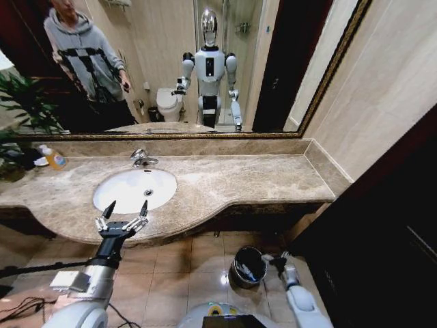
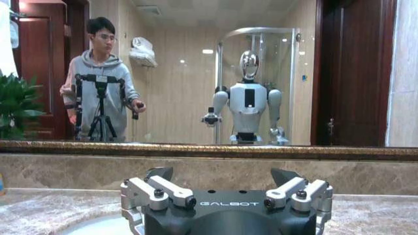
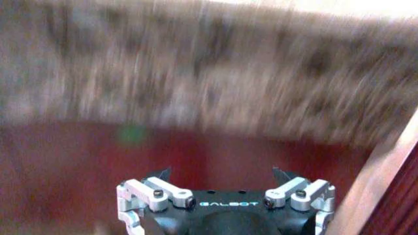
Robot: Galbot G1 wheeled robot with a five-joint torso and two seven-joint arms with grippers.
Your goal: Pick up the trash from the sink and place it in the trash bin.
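Down at the front edge of the marble countertop [image 1: 225, 184], the left gripper [image 1: 127, 210] hovers just short of the sink [image 1: 134, 189], its two black fingertips spread wide apart with nothing between them; from the left wrist camera the same gripper [image 2: 222, 176] points across the counter toward the wall mirror [image 2: 196, 73], its dark tips well separated. The white oval basin sits below a chrome faucet [image 1: 142, 158], and what can be seen of its bowl looks bare apart from the drain; no piece of trash can be made out there. An orange bottle [image 1: 52, 158] with a white cap stands at the far left of the counter, well apart from the basin. On the tiled floor below the counter's curved edge stands the trash bin [image 1: 248, 265], round and black with a shiny rim, with a pale item visible inside. The right gripper [image 1: 276, 260] is low beside the bin's rim, and in its own blurred wrist view the right gripper [image 3: 222, 175] shows tips set wide with nothing held.
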